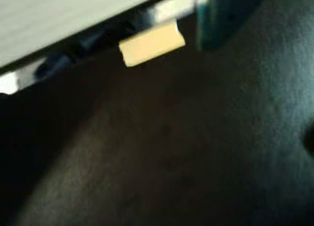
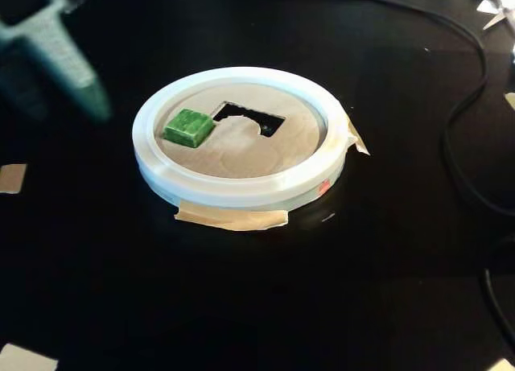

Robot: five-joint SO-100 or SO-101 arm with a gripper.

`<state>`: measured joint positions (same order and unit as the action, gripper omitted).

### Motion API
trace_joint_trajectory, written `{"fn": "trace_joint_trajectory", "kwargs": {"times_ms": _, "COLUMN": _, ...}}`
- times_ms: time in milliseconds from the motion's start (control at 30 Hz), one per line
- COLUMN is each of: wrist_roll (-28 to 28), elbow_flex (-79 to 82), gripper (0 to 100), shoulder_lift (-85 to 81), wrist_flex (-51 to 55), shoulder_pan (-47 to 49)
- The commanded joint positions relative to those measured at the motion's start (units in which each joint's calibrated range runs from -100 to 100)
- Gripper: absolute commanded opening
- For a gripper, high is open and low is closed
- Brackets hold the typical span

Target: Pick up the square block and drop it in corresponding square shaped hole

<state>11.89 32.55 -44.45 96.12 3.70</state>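
Pincer [image 2: 60, 53] blurred at top left of fixed view, partly cropped; spread or pressed together not readable, nothing visibly held. Green square block [image 2: 188, 126] lying flat on ring tray [image 2: 241, 190], right of and below pincer, touching near corner of square hole [image 2: 249, 118]. Wrist view dark, smeared; only taped tray edge shown, block absent.

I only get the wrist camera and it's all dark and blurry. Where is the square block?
Observer: In the fixed view, the small green square block lies on the tan board inside the white round ring.
Operator: Is it in the hole?
Observer: No, the dark cut-out hole is just right of it.
Operator: Where's my claw?
Observer: The blurry teal claw is left of the ring, not touching the block.
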Motion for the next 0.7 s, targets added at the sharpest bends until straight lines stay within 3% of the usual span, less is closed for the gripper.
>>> {"fn": "trace_joint_trajectory", "kwargs": {"times_ms": 0, "wrist_roll": -0.8, "elbow_flex": 12.3, "gripper": 80, "shoulder_lift": -12.7, "wrist_flex": -8.8, "shoulder_pan": -6.3}}
{"fn": "trace_joint_trajectory", "kwargs": {"times_ms": 333, "wrist_roll": -0.8, "elbow_flex": 43.7, "gripper": 80, "shoulder_lift": -34.9, "wrist_flex": -30.2, "shoulder_pan": -6.3}}
{"fn": "trace_joint_trajectory", "kwargs": {"times_ms": 667, "wrist_roll": -0.9, "elbow_flex": 61.3, "gripper": 82, "shoulder_lift": -50.9, "wrist_flex": -32.3, "shoulder_pan": -8.7}}
